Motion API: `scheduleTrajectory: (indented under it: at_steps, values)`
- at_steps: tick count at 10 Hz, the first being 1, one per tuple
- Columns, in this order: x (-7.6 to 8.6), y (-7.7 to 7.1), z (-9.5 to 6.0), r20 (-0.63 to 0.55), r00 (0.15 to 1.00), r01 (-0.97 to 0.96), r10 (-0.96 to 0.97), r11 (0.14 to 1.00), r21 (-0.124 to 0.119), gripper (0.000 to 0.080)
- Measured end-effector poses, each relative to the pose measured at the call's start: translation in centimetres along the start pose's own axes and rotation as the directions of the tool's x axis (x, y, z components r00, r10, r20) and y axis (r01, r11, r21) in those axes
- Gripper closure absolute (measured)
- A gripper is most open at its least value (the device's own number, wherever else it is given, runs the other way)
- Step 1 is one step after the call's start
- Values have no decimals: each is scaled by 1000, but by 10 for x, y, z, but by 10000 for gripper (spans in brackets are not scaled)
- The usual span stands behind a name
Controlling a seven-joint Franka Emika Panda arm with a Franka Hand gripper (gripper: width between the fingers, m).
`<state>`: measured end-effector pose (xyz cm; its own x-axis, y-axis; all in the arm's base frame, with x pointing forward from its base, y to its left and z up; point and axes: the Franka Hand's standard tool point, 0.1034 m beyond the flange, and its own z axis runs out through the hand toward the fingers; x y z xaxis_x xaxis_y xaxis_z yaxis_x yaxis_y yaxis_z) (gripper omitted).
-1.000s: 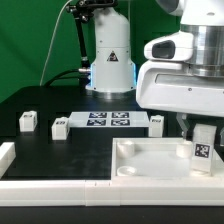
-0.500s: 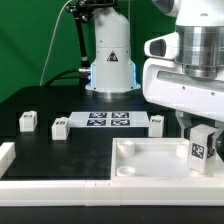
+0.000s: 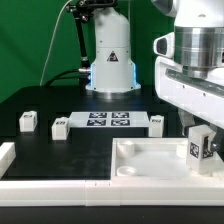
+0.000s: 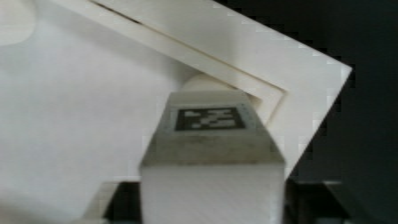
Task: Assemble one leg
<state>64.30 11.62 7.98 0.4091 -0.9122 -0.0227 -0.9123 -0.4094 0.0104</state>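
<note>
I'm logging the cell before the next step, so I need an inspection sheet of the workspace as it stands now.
Surface: black table with a white rim along the front.
Job's things: the leg, tagged and slightly tilted, is held over the white panel; whether they touch cannot be told.
Clutter: marker board; a small white block at each of its ends, and a third further to the exterior view's left.
Grippers: gripper shut on the leg.
Cables: black cable beside the robot base.
Surroundings: green backdrop.
</note>
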Motion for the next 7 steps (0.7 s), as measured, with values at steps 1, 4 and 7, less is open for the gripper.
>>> scheduleTrajectory:
  at_steps: [1,4,7]
  values:
    - [-1,0,0,0,999,41,-41,999,1,217]
    - [-3,-1,1,1,986,169,-169,986,-1,154]
    - [-10,-3,-1,-3,861,509,-509,861,3,150]
